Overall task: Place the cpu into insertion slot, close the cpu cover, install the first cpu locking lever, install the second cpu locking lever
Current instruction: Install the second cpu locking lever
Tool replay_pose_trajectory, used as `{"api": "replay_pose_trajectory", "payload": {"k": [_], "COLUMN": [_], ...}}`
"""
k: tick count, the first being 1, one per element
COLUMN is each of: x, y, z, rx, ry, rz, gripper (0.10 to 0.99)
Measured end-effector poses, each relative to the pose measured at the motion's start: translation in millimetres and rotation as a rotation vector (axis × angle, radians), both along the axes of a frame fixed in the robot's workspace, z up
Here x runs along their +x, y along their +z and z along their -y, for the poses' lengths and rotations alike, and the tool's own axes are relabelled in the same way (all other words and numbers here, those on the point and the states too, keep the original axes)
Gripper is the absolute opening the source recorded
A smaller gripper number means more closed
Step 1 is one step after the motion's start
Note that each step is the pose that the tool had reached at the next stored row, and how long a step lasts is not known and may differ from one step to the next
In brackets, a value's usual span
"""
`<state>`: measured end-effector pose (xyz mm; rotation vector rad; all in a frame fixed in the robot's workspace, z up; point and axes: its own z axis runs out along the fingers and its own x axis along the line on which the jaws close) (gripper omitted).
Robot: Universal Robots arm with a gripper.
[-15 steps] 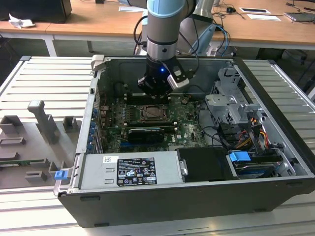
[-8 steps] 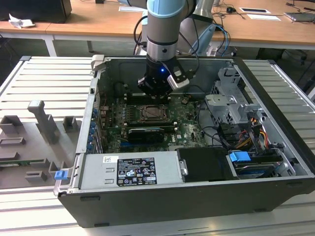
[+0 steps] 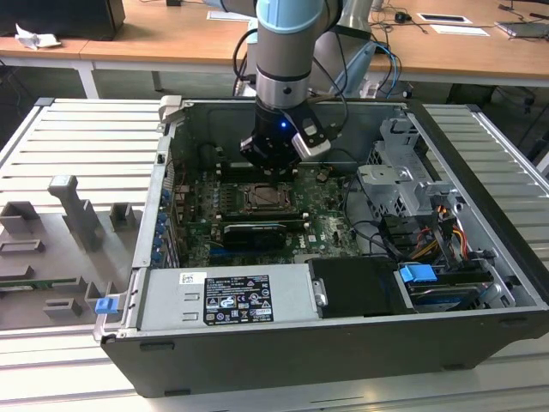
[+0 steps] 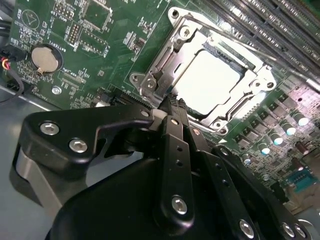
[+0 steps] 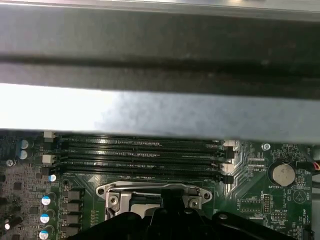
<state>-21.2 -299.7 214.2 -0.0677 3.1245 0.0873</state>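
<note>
Ext view: arm's hanging straight down into the case, gripper point(image 3: 273, 168) hovering just above the socket point(image 3: 264, 199), prob lining up on the cover. 2nd wrist view: cpu point(image 4: 207, 84) sitting in the socket, cover point(image 4: 155, 80) lying down round it; fingers point(image 4: 172, 117) looking pinched together, holding nothing. 1st wrist view: cover point(image 5: 150, 192) edge showing beside RAM slots point(image 5: 140, 155).

Slatted grey table point(image 3: 77, 146) carries open computer case point(image 3: 343, 343); grey fixture blocks point(image 3: 73, 215), possibly holders, alongside.
</note>
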Motion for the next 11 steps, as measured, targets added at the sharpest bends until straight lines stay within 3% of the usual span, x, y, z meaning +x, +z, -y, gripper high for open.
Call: {"api": "replay_pose_trajectory", "payload": {"k": [6,8,9,11], "x": [0.1,0.4,0.3,0.4], "y": [2.7,6.2,12.6,16.8], "z": [1.9,1.9,1.9,2.2], "rx": [0.0,0.0,0.0,0.0], "ry": [0.0,0.0,0.0,0.0], "rz": [-0.0017,-0.0059,-0.0082,-0.0092], "gripper": [0.106,0.106,0.106,0.106]}}
